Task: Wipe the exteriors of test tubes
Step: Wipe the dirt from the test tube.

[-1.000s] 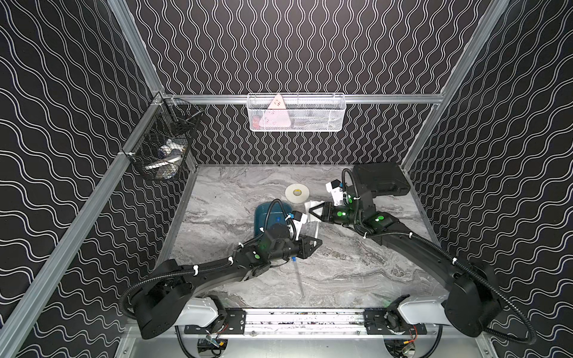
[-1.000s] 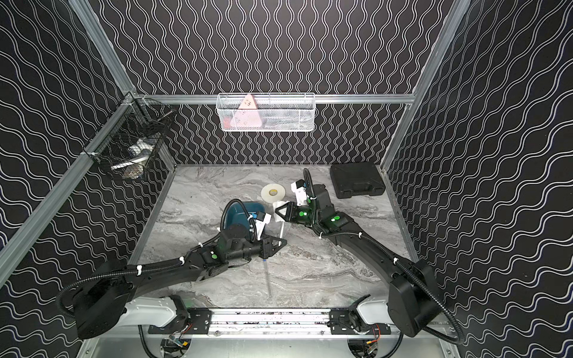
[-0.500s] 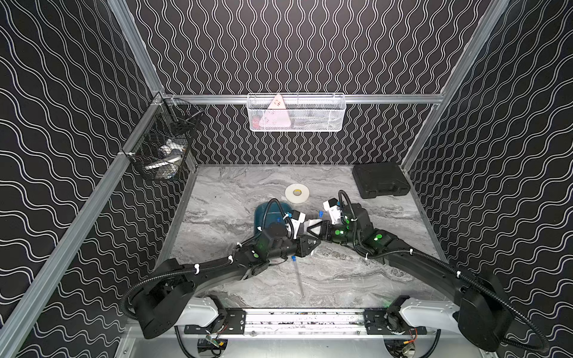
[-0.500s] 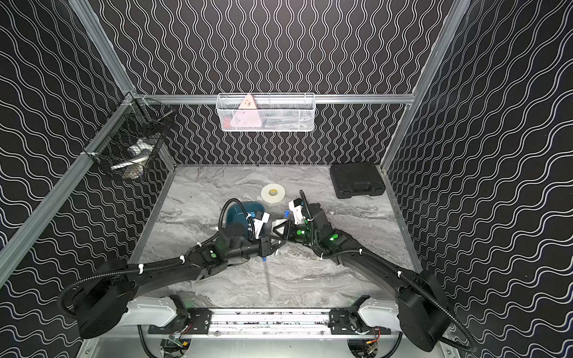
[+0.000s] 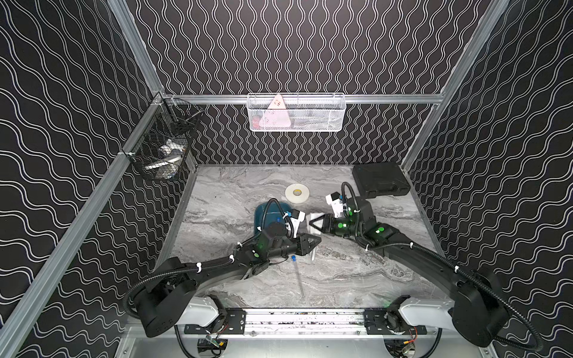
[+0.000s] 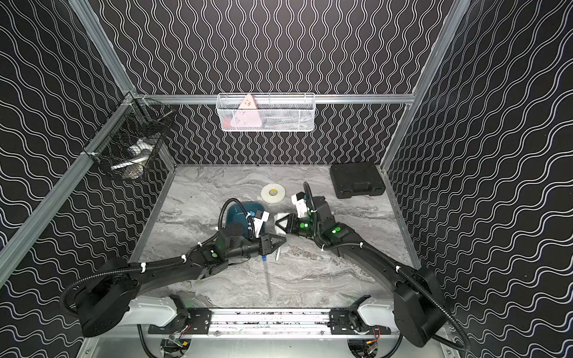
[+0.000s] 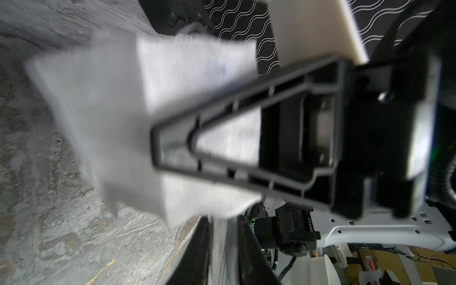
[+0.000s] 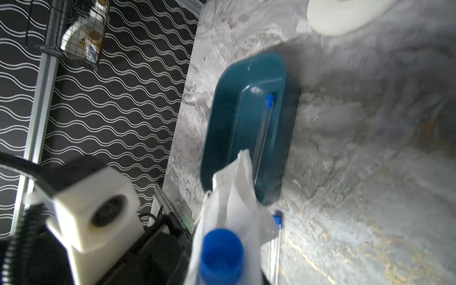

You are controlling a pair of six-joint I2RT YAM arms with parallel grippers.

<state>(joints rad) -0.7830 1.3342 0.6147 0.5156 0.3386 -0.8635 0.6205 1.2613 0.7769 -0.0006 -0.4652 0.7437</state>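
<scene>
left jaws clamp a tube [image 5: 313, 254], right jaws pinch tissue [image 5: 313, 216]; second tube [image 5: 298, 277] on the bench [image 5: 356, 272], third tube [image 8: 263, 128] in the tray [image 8: 222, 123]: wiping seems midway.

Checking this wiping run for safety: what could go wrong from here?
1. The left jaws and right jaws are nearly tip to tip; a stroke with the tissue could bump them together.
2. The held tube juts from the left jaws; a hard pull might slip it.
3. A loose tube lies on the table beside the left arm, which could sweep it.
</scene>
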